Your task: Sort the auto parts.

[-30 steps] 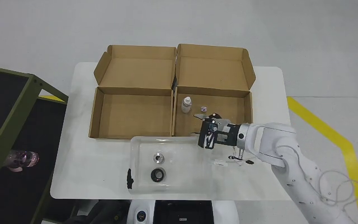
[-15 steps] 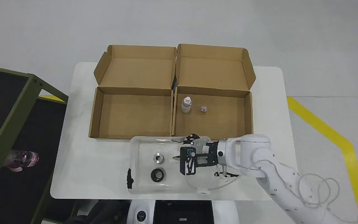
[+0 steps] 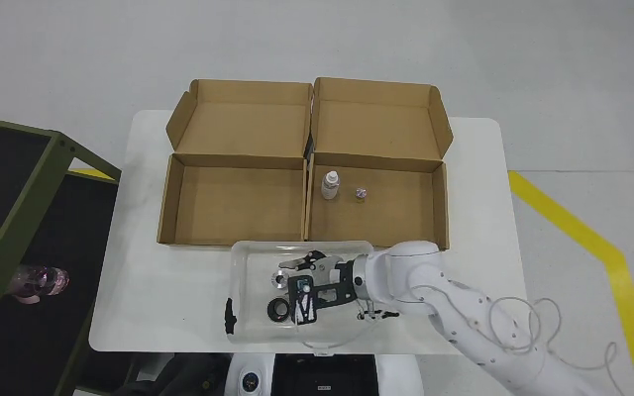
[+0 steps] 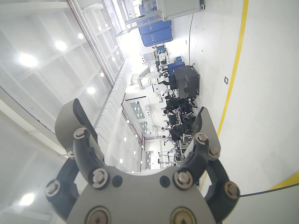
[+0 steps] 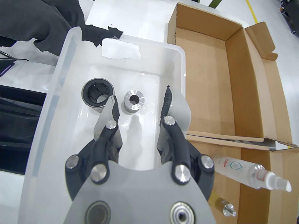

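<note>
Right gripper (image 5: 140, 103) is partly open and holds nothing, hovering inside clear bin (image 5: 177, 54) over silver bushing (image 5: 133, 100). Black bearing (image 5: 97, 94) sits just beside it. Both still need sorting. Spray bottle (image 5: 245, 172) and small fitting (image 5: 225, 207) are already in cardboard box (image 3: 401, 213) behind the bin. Roughly half done.

Shiny metal bushing (image 5: 133, 103), glossy plastic bin (image 5: 51, 89), cardboard box (image 5: 203, 82)
</note>
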`<state>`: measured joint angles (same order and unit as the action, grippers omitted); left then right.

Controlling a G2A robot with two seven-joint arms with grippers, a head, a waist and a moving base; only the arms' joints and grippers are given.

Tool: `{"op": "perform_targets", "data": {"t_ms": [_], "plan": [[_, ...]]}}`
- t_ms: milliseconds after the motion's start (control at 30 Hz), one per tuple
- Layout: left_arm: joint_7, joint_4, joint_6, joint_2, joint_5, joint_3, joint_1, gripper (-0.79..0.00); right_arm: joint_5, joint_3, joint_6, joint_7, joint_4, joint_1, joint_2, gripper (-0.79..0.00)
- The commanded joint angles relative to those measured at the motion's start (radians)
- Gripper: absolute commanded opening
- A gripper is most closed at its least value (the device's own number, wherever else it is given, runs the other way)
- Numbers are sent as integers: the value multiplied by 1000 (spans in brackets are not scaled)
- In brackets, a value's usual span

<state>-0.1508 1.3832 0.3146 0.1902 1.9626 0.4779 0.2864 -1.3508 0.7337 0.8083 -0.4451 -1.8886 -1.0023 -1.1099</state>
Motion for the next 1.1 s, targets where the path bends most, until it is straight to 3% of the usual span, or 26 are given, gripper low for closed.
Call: {"op": "perform_targets", "data": {"t_ms": [0, 1067], "plan": [[0, 0, 0, 0, 0, 0, 0, 0, -8, -15, -9, -4, 19, 10, -6, -434], [0, 0, 0, 0, 0, 0, 0, 0, -31, -168, -59, -6, 255, 119, -100, -425]]}}
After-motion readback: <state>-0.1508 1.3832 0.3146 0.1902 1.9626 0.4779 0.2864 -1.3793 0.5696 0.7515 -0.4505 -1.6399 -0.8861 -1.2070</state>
